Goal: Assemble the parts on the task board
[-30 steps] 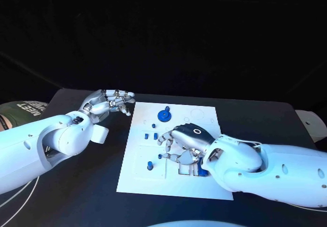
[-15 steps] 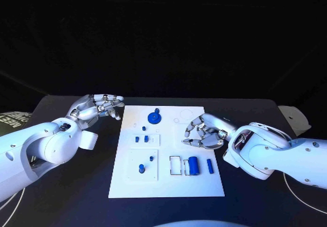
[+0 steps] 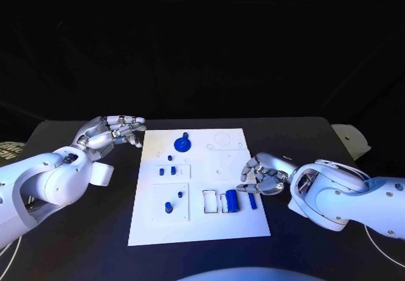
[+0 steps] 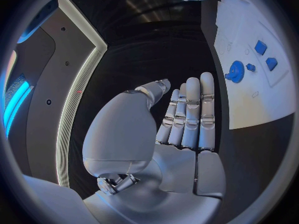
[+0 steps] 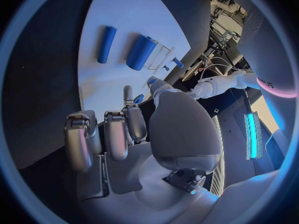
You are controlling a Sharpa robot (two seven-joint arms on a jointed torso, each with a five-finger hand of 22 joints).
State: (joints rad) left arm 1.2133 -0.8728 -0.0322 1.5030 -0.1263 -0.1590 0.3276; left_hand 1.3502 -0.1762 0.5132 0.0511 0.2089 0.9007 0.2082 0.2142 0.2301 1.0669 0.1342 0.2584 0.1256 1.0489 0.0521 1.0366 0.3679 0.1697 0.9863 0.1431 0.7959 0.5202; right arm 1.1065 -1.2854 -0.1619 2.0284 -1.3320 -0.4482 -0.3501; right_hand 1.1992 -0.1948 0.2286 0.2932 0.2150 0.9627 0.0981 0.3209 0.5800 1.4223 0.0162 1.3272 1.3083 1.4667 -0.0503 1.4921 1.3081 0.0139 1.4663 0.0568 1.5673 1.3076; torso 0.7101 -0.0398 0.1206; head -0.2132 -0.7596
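no legible text anywhere

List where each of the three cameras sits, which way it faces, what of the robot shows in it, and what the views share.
Head view: on the robot's head, looking down at the task board; left hand and right hand flank it.
Left wrist view: behind the left hand, facing along its fingers, board edge beside.
Right wrist view: behind the right hand, facing the board.
Shared: the blue gear; two blue cylinders.

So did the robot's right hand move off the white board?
Not fully. A second ago it hovered over the middle of the task board; now the right hand sits at the board's right edge, beside the blue cylinders, holding nothing.
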